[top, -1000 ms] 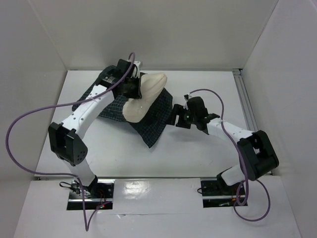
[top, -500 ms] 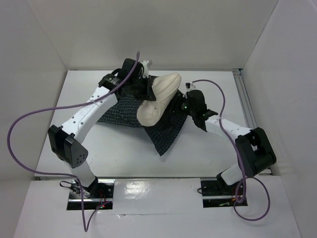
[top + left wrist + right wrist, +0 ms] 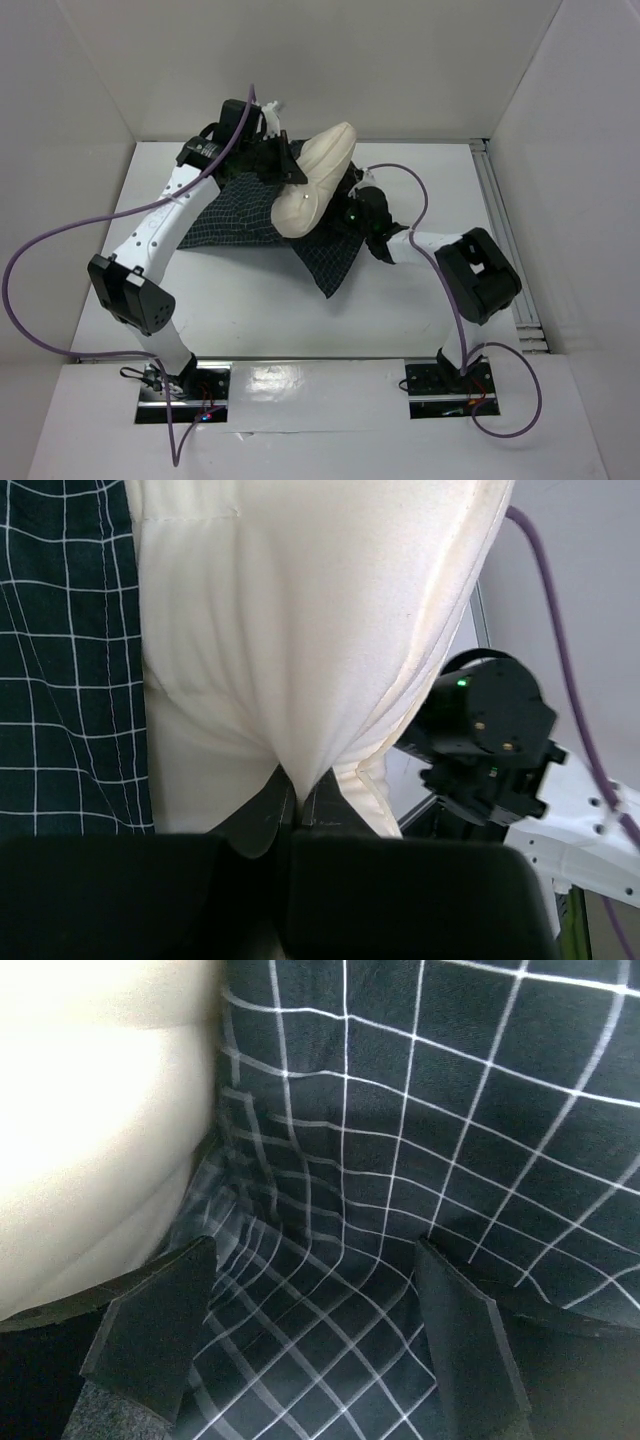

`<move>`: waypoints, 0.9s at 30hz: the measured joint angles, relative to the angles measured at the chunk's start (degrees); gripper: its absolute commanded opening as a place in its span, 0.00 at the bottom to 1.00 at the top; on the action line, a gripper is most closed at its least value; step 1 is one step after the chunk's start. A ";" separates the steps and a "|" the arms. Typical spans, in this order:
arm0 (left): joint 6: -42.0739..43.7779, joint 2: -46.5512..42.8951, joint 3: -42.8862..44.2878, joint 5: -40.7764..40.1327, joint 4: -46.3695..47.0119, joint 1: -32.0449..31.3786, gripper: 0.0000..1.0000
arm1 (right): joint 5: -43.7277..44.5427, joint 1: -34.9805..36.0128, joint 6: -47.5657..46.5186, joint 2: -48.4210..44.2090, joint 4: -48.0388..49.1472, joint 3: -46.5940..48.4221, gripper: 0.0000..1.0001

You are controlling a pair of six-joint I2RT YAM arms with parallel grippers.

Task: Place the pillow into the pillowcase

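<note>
The cream pillow [image 3: 318, 182] is lifted at the back of the table, its lower end resting on the dark checked pillowcase [image 3: 232, 216]. My left gripper [image 3: 291, 166] is shut on a pinched fold of the pillow [image 3: 300, 630], with the fingertips [image 3: 262, 825] pressed together around the fabric. The pillowcase [image 3: 60, 660] lies to its left there. My right gripper [image 3: 357, 210] sits low at the pillow's right side, over the pillowcase. It is open [image 3: 320, 1300], checked cloth [image 3: 420, 1160] spread between its fingers [image 3: 160, 1320], with the pillow [image 3: 90, 1110] just to the left.
White walls close in the table on the left, back and right. A metal rail [image 3: 500, 225] runs along the right edge. Purple cables [image 3: 60, 240] loop from both arms. The right arm's elbow [image 3: 478, 275] is folded near the table's right side.
The left arm carried the pillow right, then back and up. The right gripper moved left onto the pillowcase beside the pillow, its jaws narrowing then widening. The pillowcase shifted right.
</note>
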 measured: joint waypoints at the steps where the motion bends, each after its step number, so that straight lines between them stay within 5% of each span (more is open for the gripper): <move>1: -0.15 0.00 0.00 0.28 -0.04 -0.02 0.00 | 0.22 0.31 0.35 1.27 1.49 0.11 0.87; 5: -0.39 0.00 0.00 1.22 0.17 0.07 0.00 | 2.62 1.11 1.44 6.19 6.75 1.38 0.79; 9: -0.50 -0.02 -0.20 2.29 0.44 0.37 0.00 | 8.52 2.23 2.64 9.84 8.15 3.74 0.41; 10: -0.61 -0.15 -0.59 2.60 0.81 0.50 0.00 | 10.14 2.47 2.73 10.25 8.02 4.00 0.20; 12: -1.49 -1.09 -2.73 3.72 2.16 1.09 0.00 | 13.49 2.64 3.17 10.38 7.19 3.98 0.03; 18: -1.99 -4.74 -9.16 5.99 5.33 3.91 0.00 | 16.26 0.83 3.78 6.60 6.51 -0.74 0.00; 27: -3.39 -7.54 -17.33 6.75 9.53 5.86 0.00 | 9.66 -4.22 0.96 -11.61 -0.83 -9.40 0.00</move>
